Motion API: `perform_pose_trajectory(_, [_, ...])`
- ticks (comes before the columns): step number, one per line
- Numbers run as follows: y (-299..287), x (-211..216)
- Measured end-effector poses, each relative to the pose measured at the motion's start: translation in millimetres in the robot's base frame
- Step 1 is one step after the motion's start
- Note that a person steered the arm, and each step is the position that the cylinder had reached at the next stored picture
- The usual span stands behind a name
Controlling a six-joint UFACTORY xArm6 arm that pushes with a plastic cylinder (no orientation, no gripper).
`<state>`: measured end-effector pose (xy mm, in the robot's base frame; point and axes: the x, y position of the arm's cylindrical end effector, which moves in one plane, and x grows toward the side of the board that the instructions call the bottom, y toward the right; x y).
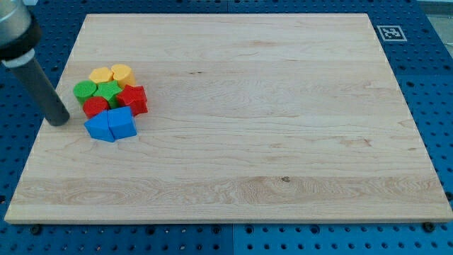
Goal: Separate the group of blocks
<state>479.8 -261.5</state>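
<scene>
The near part of the wooden surface (233, 177), at the view's bottom, is lying bare, and it is resting on a blue pegboard (432, 85) that is showing around its edges.

Going farther up, on the view's left, the group of blocks is sitting tightly together. Nearest are two blue blocks: one blue block (99, 127) on the view's left and a second blue block (122, 123) touching it on the right; their exact shapes I cannot tell. Just behind them, a red block (95, 107) and a red star-like block (133, 98) are standing side by side, both touching the blue ones. Behind these, a round green block (85, 89) and a green star-shaped block (108, 91) are pressing against the red pair. Farthest in the group, two yellow blocks are closing the cluster — one yellow block (100, 74) on the left and a second yellow block (122, 72) on the right, touching each other.

My tip (58, 122) is resting on the surface at the view's left of the group, just beside the red block and the left blue block, not clearly touching them. The dark rod is leaning up toward the view's top left corner. There is no claw on this arm — only the rod, so it has nothing to open or close.

At the far right corner, a small black-and-white marker (391, 32) is lying on the blue pegboard, just off the wooden surface.
</scene>
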Motion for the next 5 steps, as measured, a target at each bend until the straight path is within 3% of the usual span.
perform_pose_trajectory(1, [55.0,16.8])
perform_pose_trajectory(5, [305.8,-5.2])
